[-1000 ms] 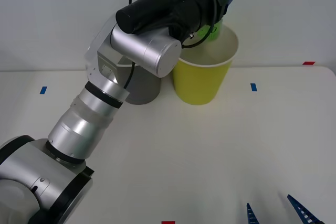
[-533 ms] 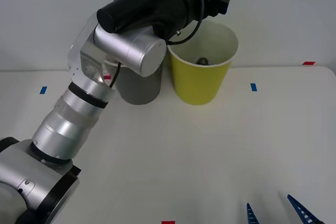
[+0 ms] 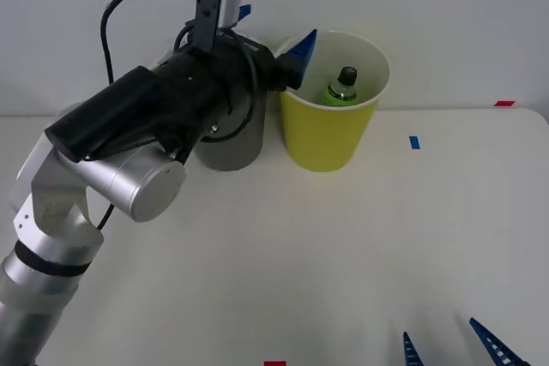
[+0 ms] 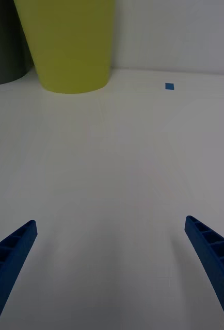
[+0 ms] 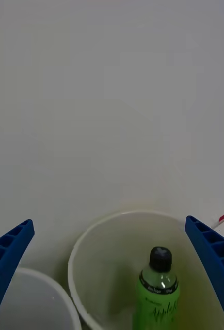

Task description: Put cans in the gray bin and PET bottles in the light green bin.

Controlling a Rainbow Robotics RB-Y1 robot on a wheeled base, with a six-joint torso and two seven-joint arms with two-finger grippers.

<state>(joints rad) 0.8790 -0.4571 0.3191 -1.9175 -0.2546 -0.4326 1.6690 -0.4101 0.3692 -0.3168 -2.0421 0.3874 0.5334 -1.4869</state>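
Bottle (image 3: 342, 86) upright inside green bin (image 3: 328, 136), sorted; left gripper (image 3: 273, 45) empty, spread wide beside rim; right gripper (image 3: 452, 342) wide, idle

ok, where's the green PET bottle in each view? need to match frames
Front view: PET bottle upright inside the light green bin, behind its near rim.
Left wrist view: bottle inside the same bin, cap up.
Right wrist view: not in it; the bin's outer wall hides it.
Shared landmark: the light green bin.
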